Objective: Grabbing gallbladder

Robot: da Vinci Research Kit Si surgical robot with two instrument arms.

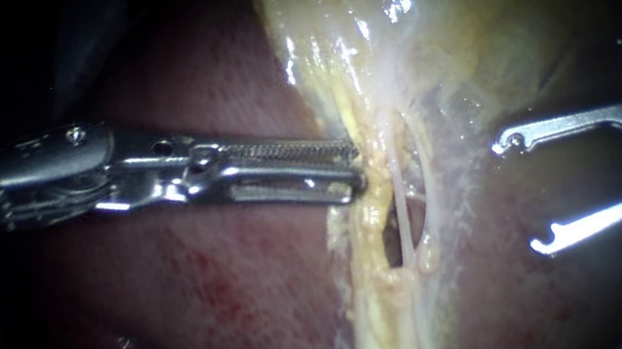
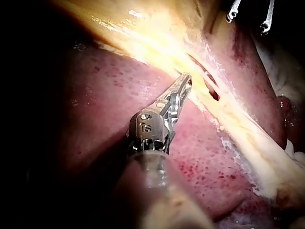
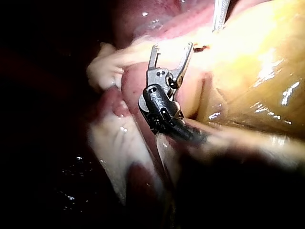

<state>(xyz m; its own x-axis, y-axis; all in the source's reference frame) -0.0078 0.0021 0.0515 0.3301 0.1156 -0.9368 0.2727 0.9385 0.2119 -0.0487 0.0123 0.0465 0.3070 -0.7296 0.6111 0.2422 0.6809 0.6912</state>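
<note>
My left instrument (image 1: pixel 358 167) lies across the glistening, red-speckled dark liver (image 1: pixel 206 297), its serrated jaws nearly together and pinching the edge of the pale yellow fatty tissue band (image 1: pixel 356 225). That band trails down from the glossy yellowish gallbladder (image 1: pixel 453 22), which sits above. My right instrument (image 1: pixel 518 197) hovers beside two thin whitish tubes (image 1: pixel 396 178), jaws spread wide and holding nothing. Everything around is dark.

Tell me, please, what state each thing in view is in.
left instrument: shut on the pale tissue band's edge.
right instrument: open, holding nothing, apart from the band.
pale tissue band: gripped at one edge, with an open gap in it.
thin tubes: whole, bare of clips, crossing that gap.
liver: uncovered, red-flecked.
</note>
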